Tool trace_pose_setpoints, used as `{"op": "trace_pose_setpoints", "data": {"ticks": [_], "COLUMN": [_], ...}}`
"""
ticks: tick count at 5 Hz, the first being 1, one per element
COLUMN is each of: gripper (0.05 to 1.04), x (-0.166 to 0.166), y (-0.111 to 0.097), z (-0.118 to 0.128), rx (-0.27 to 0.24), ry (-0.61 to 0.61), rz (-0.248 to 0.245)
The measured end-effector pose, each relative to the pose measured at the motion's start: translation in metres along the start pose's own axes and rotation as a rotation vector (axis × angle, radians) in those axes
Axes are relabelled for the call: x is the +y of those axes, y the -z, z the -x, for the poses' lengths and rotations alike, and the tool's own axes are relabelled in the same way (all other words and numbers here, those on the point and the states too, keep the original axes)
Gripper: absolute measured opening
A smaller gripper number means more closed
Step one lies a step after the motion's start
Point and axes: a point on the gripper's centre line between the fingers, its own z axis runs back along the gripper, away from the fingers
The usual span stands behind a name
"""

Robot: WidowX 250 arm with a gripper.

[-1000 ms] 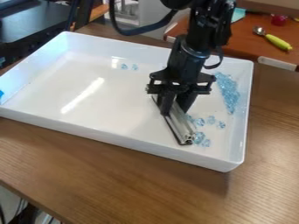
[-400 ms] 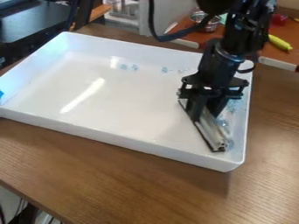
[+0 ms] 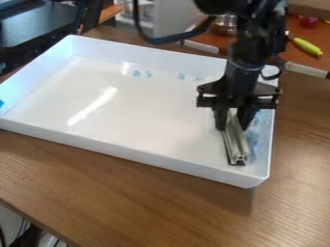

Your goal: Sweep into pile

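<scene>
The black gripper (image 3: 233, 124) hangs down over the right part of the white tray (image 3: 122, 149), shut on the metal sweeper bar (image 3: 237, 145). The bar rests low in the tray, its near end close to the front wall. Blue crystal pieces (image 3: 254, 137) lie between the bar and the tray's right wall, partly hidden by the gripper and bar. Two small blue pieces (image 3: 142, 74) lie near the back wall, and a few more (image 3: 182, 76) sit farther right along it.
The tray's walls stand around the work area on a brown wooden table (image 3: 142, 202). Behind it, a reddish-brown surface holds a metal bowl (image 3: 225, 23) and a spoon with a yellow-green handle (image 3: 307, 46). A blue piece (image 3: 1, 103) shows at the far left edge.
The gripper and bar have moved right across the tray toward its right wall, and the bar has turned. Crystals that lay beside the bar are now closer to that wall.
</scene>
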Motion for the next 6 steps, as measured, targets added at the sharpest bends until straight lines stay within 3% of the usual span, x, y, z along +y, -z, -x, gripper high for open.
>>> {"op": "trace_pose_setpoints", "data": {"ticks": [1,2,3,5,6], "gripper": [0.371,0.371,0.371,0.371,0.371], "x": [0.029,0.079,0.123,0.198,0.219], "y": [-0.022,-0.046,-0.046,-0.005,0.006], "z": [-0.008,-0.030,-0.043,-0.081,-0.097], "rx": [-0.051,-0.090,-0.042,0.015,0.020], "ry": [0.023,-0.003,-0.004,-0.019,-0.025], "rz": [0.072,0.117,0.119,0.038,0.028]}}
